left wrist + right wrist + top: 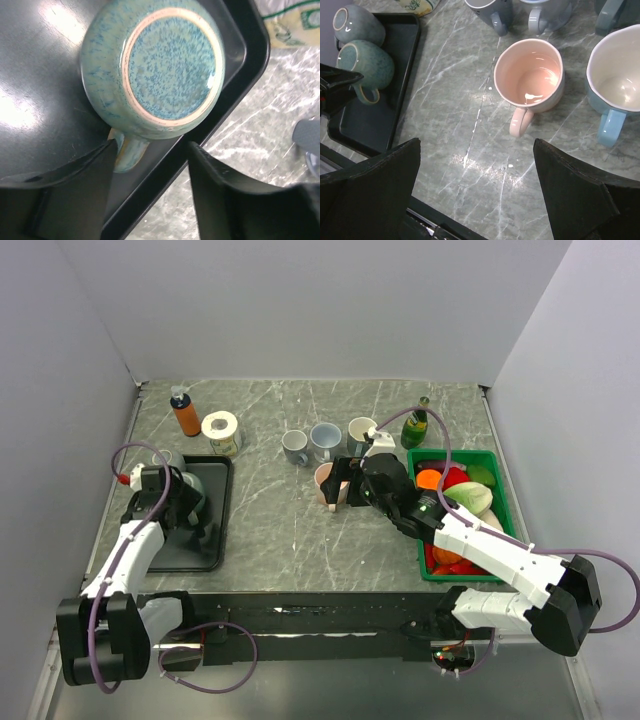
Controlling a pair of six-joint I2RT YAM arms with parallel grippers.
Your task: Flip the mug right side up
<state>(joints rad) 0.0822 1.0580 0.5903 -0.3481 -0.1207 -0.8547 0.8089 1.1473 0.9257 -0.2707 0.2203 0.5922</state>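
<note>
Your left gripper [152, 144] hangs over the black tray [245, 55] on the left side of the desk [280, 535]. Its jaws are apart, not clamped on anything. The speckled teal mug [170, 65] stands upside down in the tray's corner, base ring facing up. Its handle points into the gap between the jaws, close to one finger; you cannot tell whether it touches. A second, paler mug [357, 22] sits just beside it in the tray. Your right gripper [477, 142] is over mid-desk with its jaws spread wide, near an upright pink mug [530, 75].
</note>
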